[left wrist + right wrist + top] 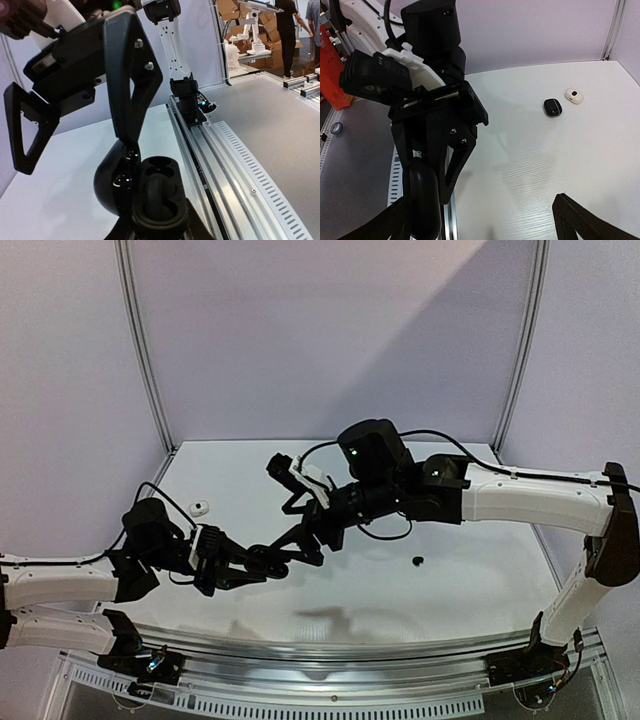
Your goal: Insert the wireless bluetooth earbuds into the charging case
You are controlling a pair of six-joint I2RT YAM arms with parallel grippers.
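Observation:
My left gripper (262, 562) is shut on the black charging case (159, 200) and holds it above the table. The case is open, with its lid (110, 185) folded left and two empty sockets showing. My right gripper (300, 535) is wide open around it. In the left wrist view one of its fingers (132, 100) has its tip in the gap between lid and base. I cannot tell whether the glossy glints there are an earbud. A small black earbud (552, 107) and a whitish one (574, 95) lie on the table. Another black earbud (418, 561) lies at the right.
The whitish earbud also shows at the far left of the table in the top view (199, 506). A metal rail (225, 165) runs along the table's near edge. White walls with metal posts close the back and sides.

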